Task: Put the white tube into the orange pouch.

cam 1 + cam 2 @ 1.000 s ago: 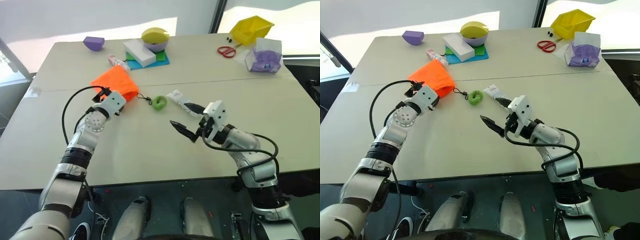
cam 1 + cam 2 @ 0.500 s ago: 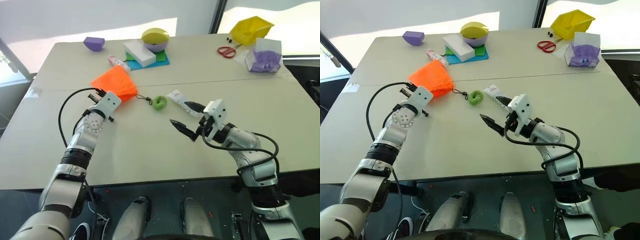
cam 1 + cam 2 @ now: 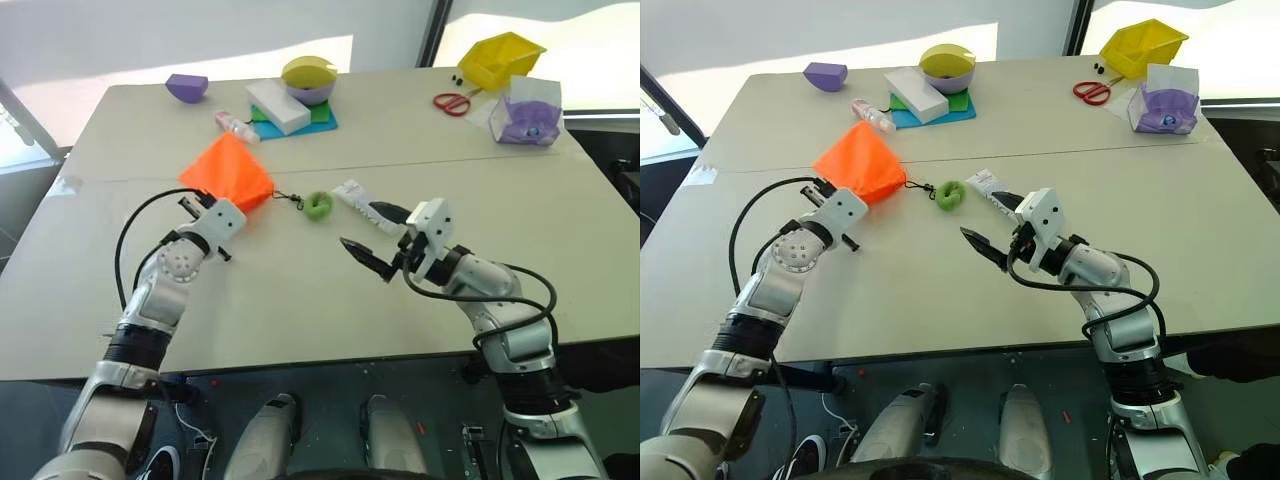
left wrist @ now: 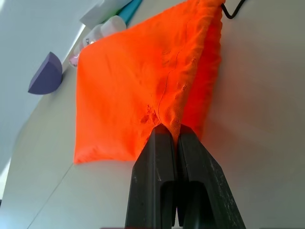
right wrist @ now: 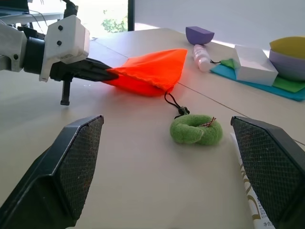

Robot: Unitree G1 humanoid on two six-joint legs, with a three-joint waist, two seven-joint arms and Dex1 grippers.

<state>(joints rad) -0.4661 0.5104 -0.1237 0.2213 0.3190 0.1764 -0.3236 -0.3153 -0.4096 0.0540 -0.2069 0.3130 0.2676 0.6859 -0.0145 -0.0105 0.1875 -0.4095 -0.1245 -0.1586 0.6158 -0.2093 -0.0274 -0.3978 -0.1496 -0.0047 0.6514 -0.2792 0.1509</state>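
The orange pouch (image 3: 228,172) lies left of the table's middle, its black cord running right to a green ring (image 3: 319,206). My left gripper (image 4: 170,130) is shut on the fabric at the pouch's near edge, which is pulled up into a peak. The white tube (image 3: 353,193) lies flat just right of the ring, its near end hidden behind a finger of my right gripper. My right gripper (image 3: 356,226) hovers open beside the tube with nothing between its fingers. In the right wrist view the pouch (image 5: 155,69) and ring (image 5: 196,129) lie ahead.
At the back stand a purple wedge (image 3: 187,86), a small white bottle (image 3: 236,123), a white block (image 3: 279,105) on a blue mat and a purple bowl (image 3: 310,78). Red scissors (image 3: 453,102), a yellow bin (image 3: 503,57) and a purple-and-white tissue pack sit far right.
My left gripper has shut on the pouch's near edge and drawn back toward me, tenting the fabric. The right arm has stayed still.
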